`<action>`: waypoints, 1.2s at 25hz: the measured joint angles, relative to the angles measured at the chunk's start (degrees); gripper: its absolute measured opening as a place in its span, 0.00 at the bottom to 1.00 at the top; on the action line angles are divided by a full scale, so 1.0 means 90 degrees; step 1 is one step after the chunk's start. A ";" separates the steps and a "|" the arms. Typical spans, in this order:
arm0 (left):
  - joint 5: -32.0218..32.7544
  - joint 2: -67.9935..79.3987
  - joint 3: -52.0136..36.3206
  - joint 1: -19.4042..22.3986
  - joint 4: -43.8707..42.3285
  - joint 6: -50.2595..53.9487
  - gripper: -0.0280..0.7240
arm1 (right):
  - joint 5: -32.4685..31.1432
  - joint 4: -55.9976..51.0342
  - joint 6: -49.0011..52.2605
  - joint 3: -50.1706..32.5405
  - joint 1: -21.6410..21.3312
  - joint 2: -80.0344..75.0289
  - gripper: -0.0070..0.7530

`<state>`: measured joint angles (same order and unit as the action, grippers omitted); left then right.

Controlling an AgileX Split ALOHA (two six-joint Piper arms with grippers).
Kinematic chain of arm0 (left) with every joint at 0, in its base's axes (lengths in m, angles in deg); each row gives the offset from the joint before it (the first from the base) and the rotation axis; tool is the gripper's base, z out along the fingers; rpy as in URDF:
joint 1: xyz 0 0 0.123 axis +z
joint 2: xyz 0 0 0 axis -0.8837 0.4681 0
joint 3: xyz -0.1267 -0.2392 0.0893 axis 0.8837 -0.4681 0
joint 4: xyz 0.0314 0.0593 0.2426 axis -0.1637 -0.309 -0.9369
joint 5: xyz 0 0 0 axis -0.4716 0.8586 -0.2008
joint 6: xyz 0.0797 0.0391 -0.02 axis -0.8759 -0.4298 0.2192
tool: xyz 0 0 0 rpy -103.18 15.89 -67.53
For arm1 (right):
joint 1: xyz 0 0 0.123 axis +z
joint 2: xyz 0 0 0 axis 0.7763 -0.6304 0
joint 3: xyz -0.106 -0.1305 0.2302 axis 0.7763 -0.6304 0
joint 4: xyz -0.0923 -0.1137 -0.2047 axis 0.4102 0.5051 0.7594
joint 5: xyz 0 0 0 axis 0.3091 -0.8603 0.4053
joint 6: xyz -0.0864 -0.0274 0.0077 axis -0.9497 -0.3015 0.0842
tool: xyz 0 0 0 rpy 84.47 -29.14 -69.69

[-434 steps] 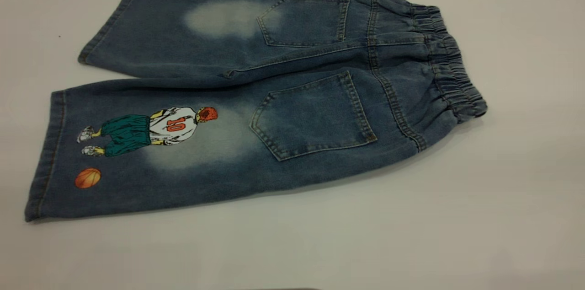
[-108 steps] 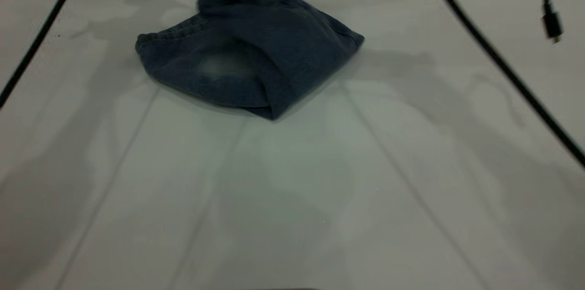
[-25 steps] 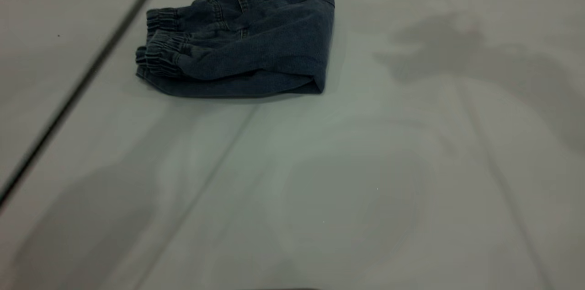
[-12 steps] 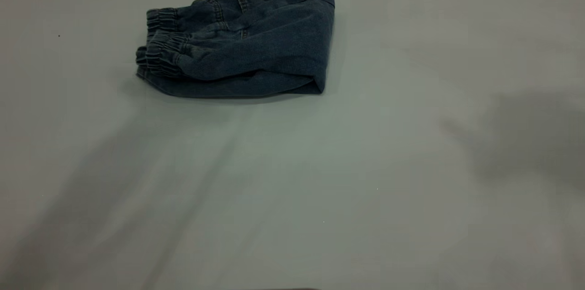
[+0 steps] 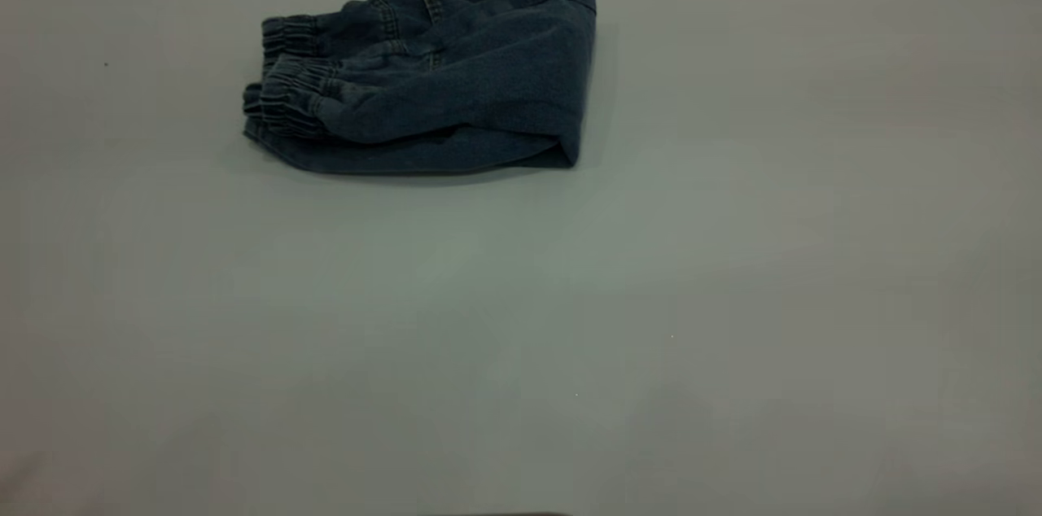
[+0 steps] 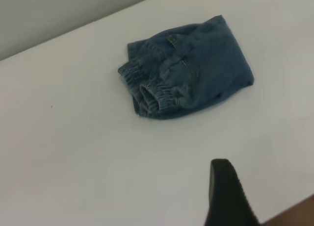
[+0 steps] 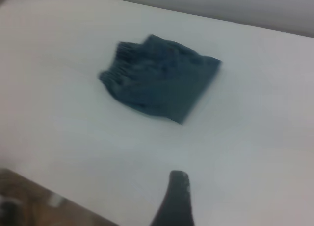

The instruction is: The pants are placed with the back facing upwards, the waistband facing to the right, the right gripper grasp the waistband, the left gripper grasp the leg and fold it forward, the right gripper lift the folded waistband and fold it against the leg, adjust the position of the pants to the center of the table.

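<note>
On table (image 5: 651,296), far left: pants (image 5: 440,80) folded, waistband (image 5: 285,93) leftward. Exterior view lacks grippers; wrist views show one fingertip each (image 6: 225,196) (image 7: 176,201), grip state unclear.

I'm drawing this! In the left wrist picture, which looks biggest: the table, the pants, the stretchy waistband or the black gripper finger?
1. The table, filling most of the view.
2. The pants, folded into a bundle.
3. The waistband and the left gripper's finger look alike; the finger is nearer the camera, so I won't rank them.
</note>
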<state>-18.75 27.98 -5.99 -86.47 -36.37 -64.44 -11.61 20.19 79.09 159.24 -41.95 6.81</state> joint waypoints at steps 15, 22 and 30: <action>0.0000 -0.2723 -0.2300 0.0000 0.0012 0.0000 0.54 | 0.0213 0.0701 -0.0030 -0.3317 0.0000 0.3484 0.78; 0.0000 -0.2723 -0.3376 0.0000 0.0062 0.0000 0.54 | 0.0630 0.0672 -0.0452 -0.4517 0.0000 0.4388 0.78; -0.0038 -0.2723 -0.4338 0.0000 0.0075 0.0000 0.54 | 0.0762 0.0586 -0.0500 -0.4722 0.0000 0.4433 0.78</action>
<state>-19.09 3.48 -45.03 -86.47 -35.69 -64.44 -4.76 25.47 74.59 116.75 -41.95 46.71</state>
